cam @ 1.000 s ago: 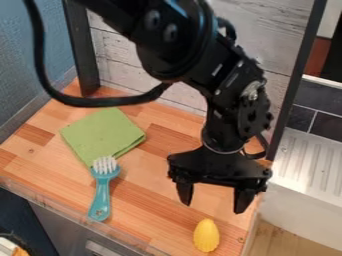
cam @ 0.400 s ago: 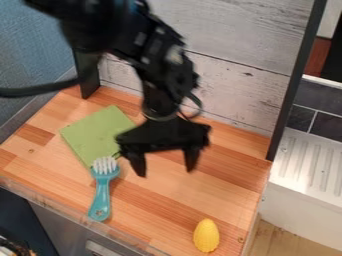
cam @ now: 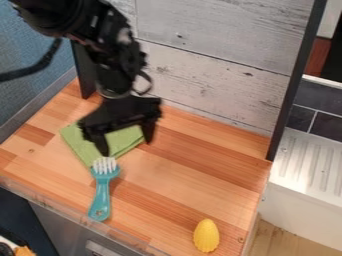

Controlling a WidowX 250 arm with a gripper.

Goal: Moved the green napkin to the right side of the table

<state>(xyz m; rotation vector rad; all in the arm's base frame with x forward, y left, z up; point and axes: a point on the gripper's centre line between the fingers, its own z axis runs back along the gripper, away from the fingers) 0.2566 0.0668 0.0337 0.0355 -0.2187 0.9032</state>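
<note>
The napkin (cam: 122,141) is seen lying flat beneath and behind the gripper (cam: 126,146), on the left part of the table (cam: 190,175), and is partly hidden by it. The fingers are held well apart, with green cloth seen between them; nothing is seen to be pinched. Just in front of the gripper, the brush (cam: 100,195) is laid with its bristles at the napkin's near corner; whether they touch cannot be told. The yellow toy (cam: 206,235) is placed well to the gripper's right and nearer the camera.

The task is judged to be barely begun: the gripper has been brought to the cloth, but the grasp, the carry rightward and the release are all left to be done.

The napkin is set askew, one corner pointed toward the brush, another out past the gripper's left. Its shape is nearly square, so no long axis can be named with confidence.
</note>
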